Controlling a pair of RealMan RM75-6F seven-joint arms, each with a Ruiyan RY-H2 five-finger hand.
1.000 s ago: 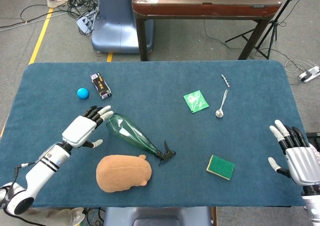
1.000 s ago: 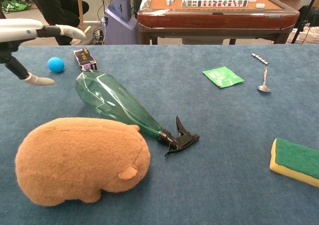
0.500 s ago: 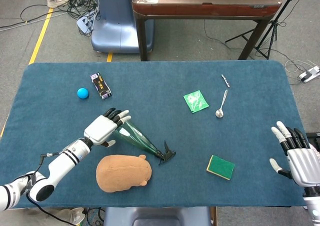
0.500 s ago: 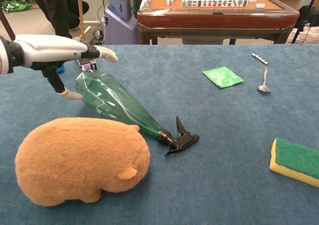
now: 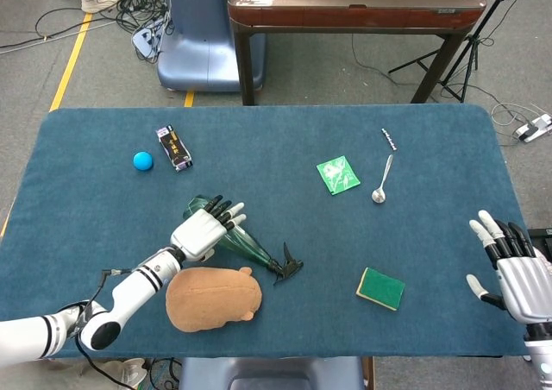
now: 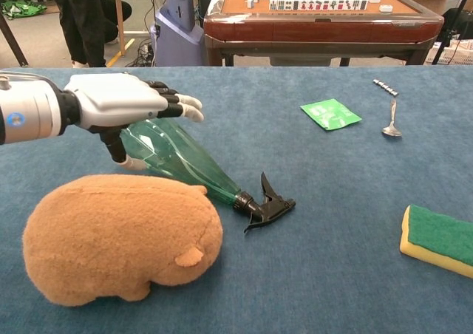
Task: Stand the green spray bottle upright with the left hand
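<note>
The green spray bottle [image 5: 246, 247] [image 6: 188, 160] lies on its side on the blue table, its black trigger nozzle [image 6: 267, 201] pointing toward the front right. My left hand [image 5: 205, 228] [image 6: 126, 100] hovers over the bottle's wide base with fingers stretched out and spread, thumb hanging beside the bottle; it holds nothing. My right hand [image 5: 511, 267] rests open at the table's right edge, far from the bottle, and shows only in the head view.
A tan plush toy [image 5: 213, 297] [image 6: 118, 236] lies just in front of the bottle. A green-and-yellow sponge [image 5: 380, 288], green packet [image 5: 337, 175], spoon [image 5: 382, 181], blue ball [image 5: 142, 160] and small dark box [image 5: 173, 147] are scattered on the table [image 5: 276, 140].
My left hand has moved right and forward from beside the bottle's base to over its wide end. The bottle and the right hand stay put.
</note>
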